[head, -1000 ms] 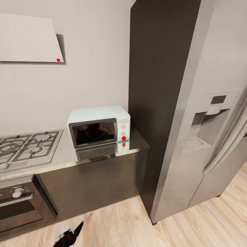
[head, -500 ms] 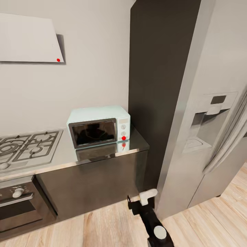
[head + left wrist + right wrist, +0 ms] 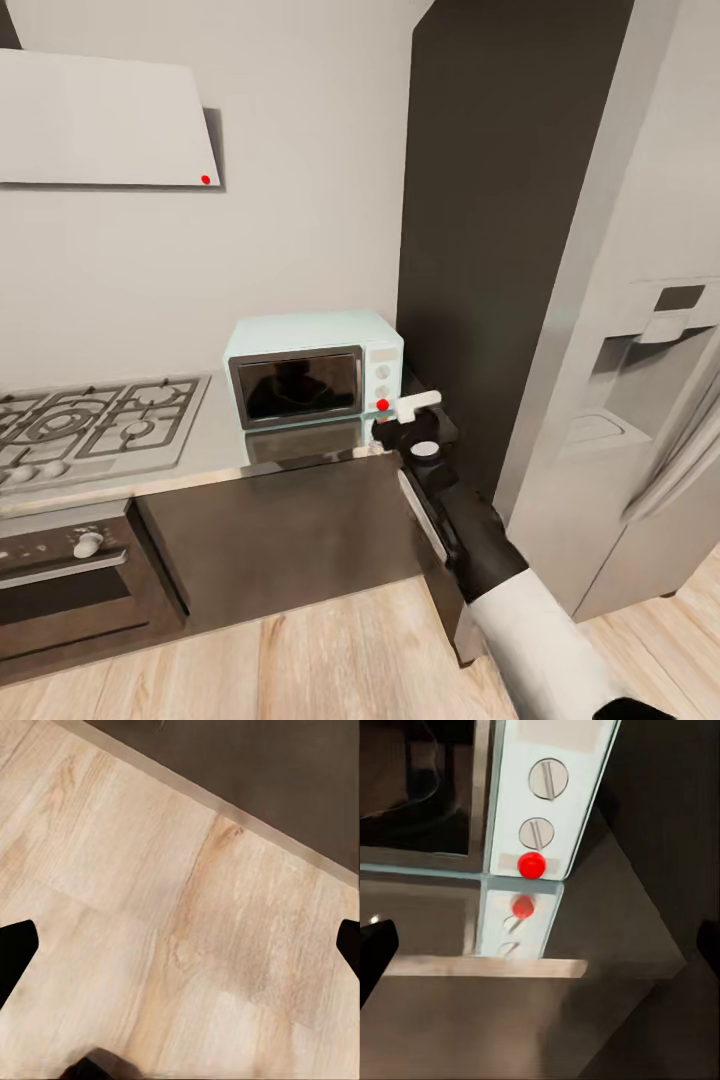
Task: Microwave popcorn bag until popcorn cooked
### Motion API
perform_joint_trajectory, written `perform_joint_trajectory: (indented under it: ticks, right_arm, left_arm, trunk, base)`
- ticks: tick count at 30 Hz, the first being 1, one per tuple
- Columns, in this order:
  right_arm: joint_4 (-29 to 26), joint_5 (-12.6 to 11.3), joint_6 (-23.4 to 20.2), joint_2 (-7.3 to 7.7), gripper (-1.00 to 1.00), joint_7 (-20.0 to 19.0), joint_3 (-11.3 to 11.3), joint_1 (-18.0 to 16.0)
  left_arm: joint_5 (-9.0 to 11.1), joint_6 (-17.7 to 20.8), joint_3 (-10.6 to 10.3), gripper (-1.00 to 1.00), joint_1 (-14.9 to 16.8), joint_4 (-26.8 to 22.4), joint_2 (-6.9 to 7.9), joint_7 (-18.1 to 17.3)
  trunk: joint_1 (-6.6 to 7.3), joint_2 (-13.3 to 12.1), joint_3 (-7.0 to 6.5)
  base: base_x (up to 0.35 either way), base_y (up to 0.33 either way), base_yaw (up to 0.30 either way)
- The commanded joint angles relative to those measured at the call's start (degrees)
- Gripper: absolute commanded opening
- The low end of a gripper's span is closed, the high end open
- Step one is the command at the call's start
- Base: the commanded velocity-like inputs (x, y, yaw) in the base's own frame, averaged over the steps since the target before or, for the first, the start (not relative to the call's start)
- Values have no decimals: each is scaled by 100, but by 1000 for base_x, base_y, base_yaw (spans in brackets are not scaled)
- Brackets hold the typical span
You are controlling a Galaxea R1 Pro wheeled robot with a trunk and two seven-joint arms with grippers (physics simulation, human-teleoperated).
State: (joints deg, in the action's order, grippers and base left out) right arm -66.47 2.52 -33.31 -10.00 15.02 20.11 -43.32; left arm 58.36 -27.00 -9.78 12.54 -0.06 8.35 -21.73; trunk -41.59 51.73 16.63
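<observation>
Microwave [image 3: 314,383], door shut, sits on the steel table [image 3: 200,460] just ahead of the right claw [image 3: 405,420], which has risen from floor level to its red dot [image 3: 532,865]. Jaws apart, probably empty. Popcorn bag unseen; likely switch-on step.

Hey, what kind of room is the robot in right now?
A home kitchen, most likely. A gas hob is set into a steel worktop, a mint-blue microwave stands beside it, and a tall steel fridge with a dispenser is on the right.

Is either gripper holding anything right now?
No. The right gripper hangs open before the microwave control panel; the left gripper's fingers are spread over bare floor.
</observation>
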Motion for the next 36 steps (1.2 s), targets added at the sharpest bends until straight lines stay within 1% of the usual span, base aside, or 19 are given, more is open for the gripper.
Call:
perform_joint_trajectory:
  ticks: [1, 2, 3, 4, 5, 6, 8, 9, 12, 13, 17, 21, 25, 27, 28, 33, 36]
  right_arm:
    - [509, -98, 79, 0, 100, 49, -23, -371]
    - [826, -191, 220, 0, 100, 63, -57, -582]
    - [1453, -394, 511, 0, 100, 78, -157, -964]
    - [1978, -556, 719, 0, 100, 83, -268, -1243]
    - [2719, -803, 1105, 0, 100, 87, -417, -1609]
    - [3320, -1000, 1414, 0, 100, 88, -479, -1894]
    - [4048, -1221, 1722, 0, 100, 86, -526, -2169]
    - [4253, -1280, 1838, 0, 100, 83, -539, -2235]
    - [4453, -1338, 2002, 0, 100, 45, -540, -2299]
    - [4526, -1349, 2089, 0, -100, 26, -531, -2303]
    - [4542, -1343, 2092, 0, -100, 9, -499, -2304]
    - [4552, -1346, 2037, 0, -100, -68, -499, -2304]
    - [4620, -1323, 2034, 0, -100, -78, -491, -2304]
    - [4755, -1312, 2054, 0, -100, -78, -491, -2304]
    - [4856, -1308, 2074, 0, -100, -78, -491, -2304]
    - [5066, -1299, 2089, 0, -100, -76, -491, -2304]
    - [5254, -1283, 2084, 0, -100, -30, -492, -2304]
  left_arm:
    - [56, -6, -52, 100, -14, 6, -28, 242]
    - [55, -3, -55, 100, -20, 6, -47, 389]
    - [30, 0, -57, 100, -27, 6, -93, 583]
    - [-38, 1, -58, 100, -30, 6, -126, 651]
    - [-184, -2, -58, 100, -31, 6, -150, 699]
    - [-298, -4, -59, 100, -32, 6, -159, 715]
    - [-387, -6, -59, 100, -32, 6, -165, 726]
    - [-408, -6, -59, 100, -32, 6, -166, 729]
    - [-441, -5, -64, 100, -32, 6, -167, 733]
    - [-465, -4, -67, 100, -32, 6, -167, 738]
    - [-479, -7, -68, 100, -32, 6, -169, 738]
    - [-479, -3, -68, 100, -32, 6, -169, 739]
    - [-483, -2, -73, 100, -32, 6, -174, 740]
    - [-488, 0, -76, 100, -32, 6, -176, 739]
    - [-517, -1, -76, 100, -32, 6, -176, 740]
    - [-835, -6, -76, 100, -32, 6, -178, 741]
    - [-880, -5, -76, 100, -32, 6, -212, 741]
  trunk:
    - [0, 6, 8]
    - [0, 6, 8]
    - [0, 6, 8]
    - [0, 6, 8]
    - [0, 6, 8]
    - [0, 6, 8]
    - [0, 6, 8]
    - [0, 6, 8]
    - [0, 6, 8]
    - [0, 6, 8]
    - [0, 6, 8]
    - [0, 6, 7]
    - [0, 6, -10]
    - [0, 6, -20]
    - [0, 6, -25]
    - [0, 6, -37]
    - [0, 6, -37]
  base:
    - [0, 0, 3]
    - [0, 0, 2]
    - [0, 0, 0]
    - [0, 0, 0]
    - [0, 0, 0]
    - [0, 0, 0]
    - [0, 0, 0]
    - [0, 0, 0]
    - [87, 0, 0]
    - [194, 0, 0]
    - [55, 0, 0]
    - [180, 0, 12]
    - [25, 0, 224]
    - [90, 0, 280]
    - [232, 0, 282]
    - [114, 0, 136]
    - [193, 72, 9]
